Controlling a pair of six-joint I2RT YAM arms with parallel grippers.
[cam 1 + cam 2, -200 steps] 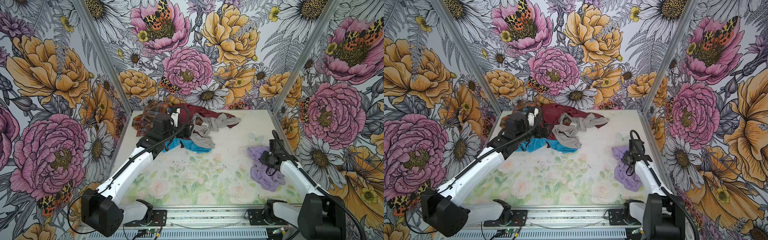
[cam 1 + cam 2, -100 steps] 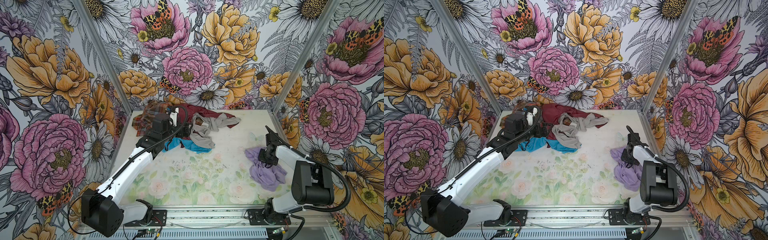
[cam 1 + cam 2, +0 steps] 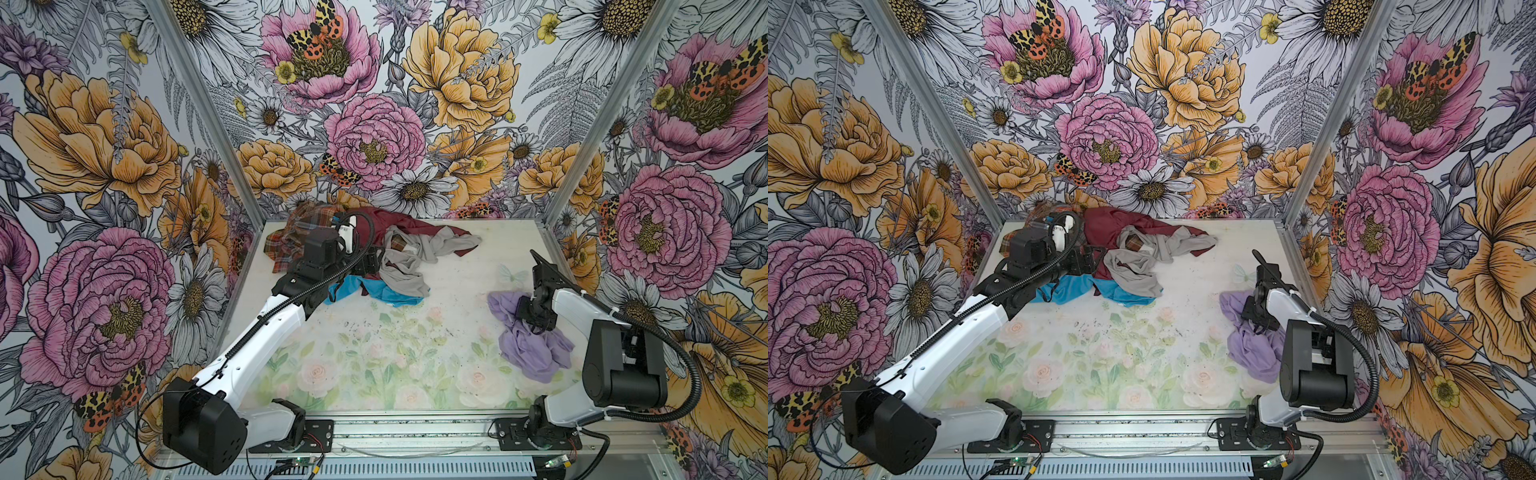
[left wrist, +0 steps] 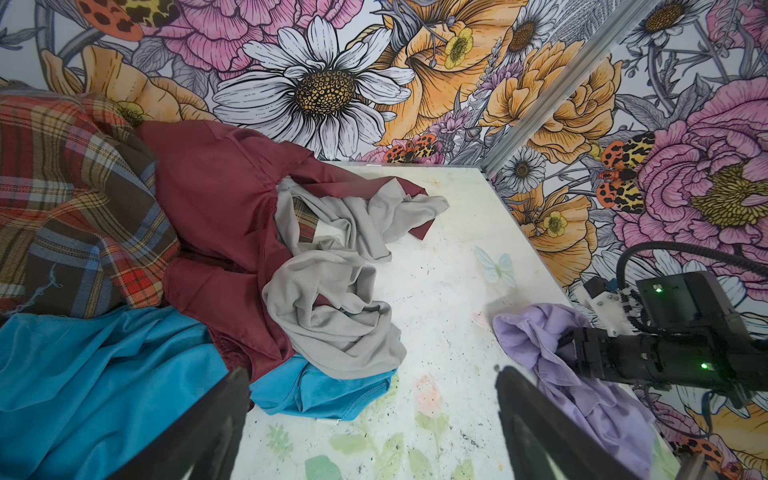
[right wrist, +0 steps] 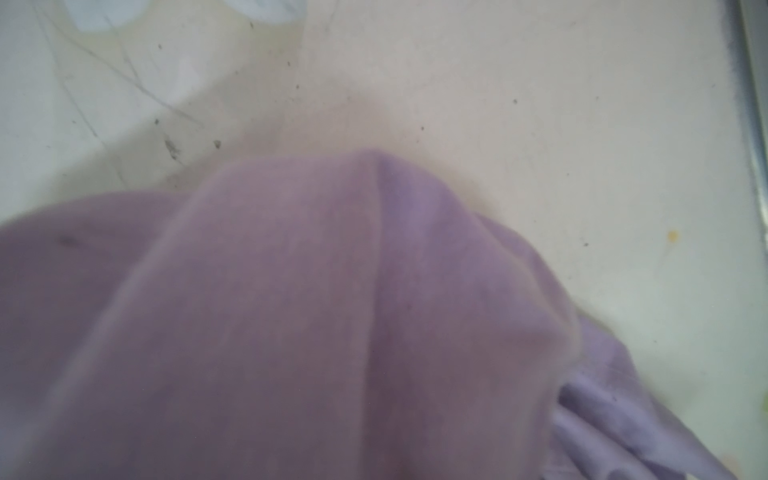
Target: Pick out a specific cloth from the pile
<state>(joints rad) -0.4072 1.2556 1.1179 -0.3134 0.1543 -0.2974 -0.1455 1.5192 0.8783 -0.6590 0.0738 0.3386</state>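
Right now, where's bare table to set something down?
Free: the table's broad middle between the pile and the lilac cloth, running to the front rail; also the back right corner behind the lilac cloth. Crowded: back left, with the pile and left pincer.

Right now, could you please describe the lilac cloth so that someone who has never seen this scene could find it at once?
Start at the floral table, whose back left corner holds the pile. Across from it, on the table's right side, one crumpled cloth lies apart. It is plain pale lilac, unlike the plaid, maroon, grey and blue of that heap.
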